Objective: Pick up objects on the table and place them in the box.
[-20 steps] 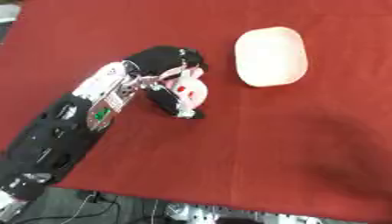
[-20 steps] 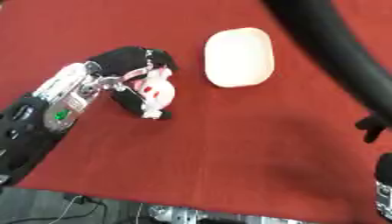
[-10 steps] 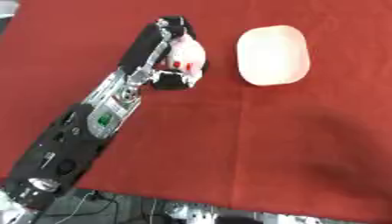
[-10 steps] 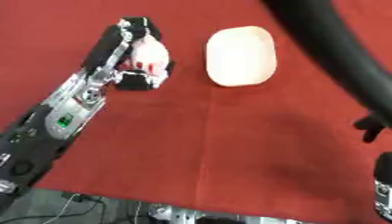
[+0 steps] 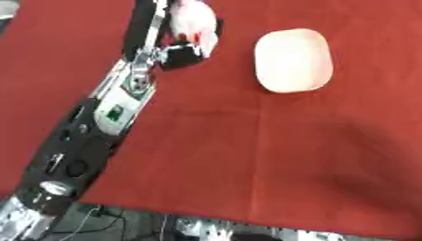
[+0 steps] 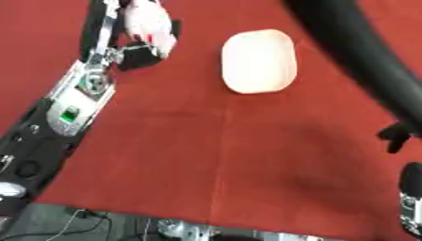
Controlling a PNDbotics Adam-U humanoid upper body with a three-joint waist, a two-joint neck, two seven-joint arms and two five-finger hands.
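The left hand (image 5: 183,44) curls its fingers round a small white object with red marks (image 5: 195,21), held above the red table (image 5: 247,155) near the far edge; an open box shows to the right. The cream box lies untouched beside it, so placing remains; the right hand (image 6: 397,136) shows at the right edge, fingers unclear

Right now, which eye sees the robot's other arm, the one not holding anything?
The right eye view. The right arm crosses its upper right corner as a dark bar, with part of the right hand at the edge. The left eye view shows neither, only the left hand carrying something white.
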